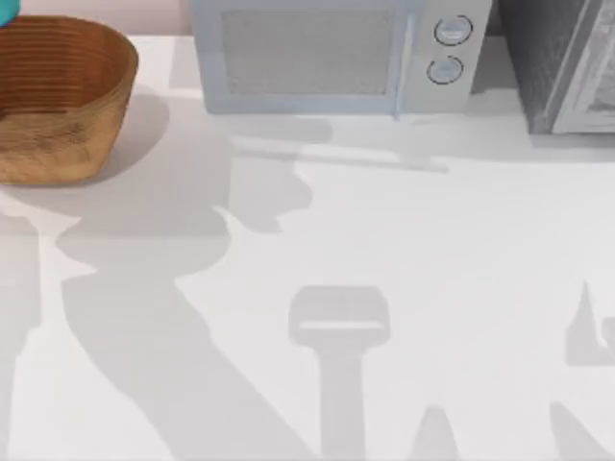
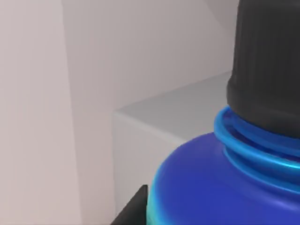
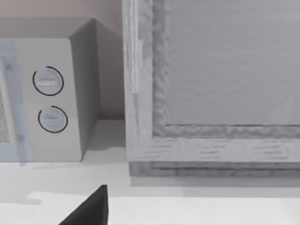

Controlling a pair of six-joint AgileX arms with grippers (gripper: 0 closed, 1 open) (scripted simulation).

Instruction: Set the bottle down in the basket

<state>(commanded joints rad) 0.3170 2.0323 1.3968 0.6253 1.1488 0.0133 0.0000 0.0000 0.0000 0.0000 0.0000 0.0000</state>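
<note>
Above the basket [image 1: 53,96], bottle [image 1: 8,12] at left gripper

We are seeing the basket [image 1: 60,101] showing orange-brown, its woven sides ribbed in fine horizontal bands. The bottle [image 2: 225,187] is showing a deep blue shoulder, brighter cyan rings at its neck, and a black cap [image 2: 267,65] with fine vertical ridges. The table [image 1: 432,288] is looking white and crossed by grey shadows. The microwave [image 1: 336,53] is showing pale grey with a speckled door panel and two round dials [image 3: 49,101] outlined in black. The cabinet [image 3: 211,84] is showing mottled grey.
</note>
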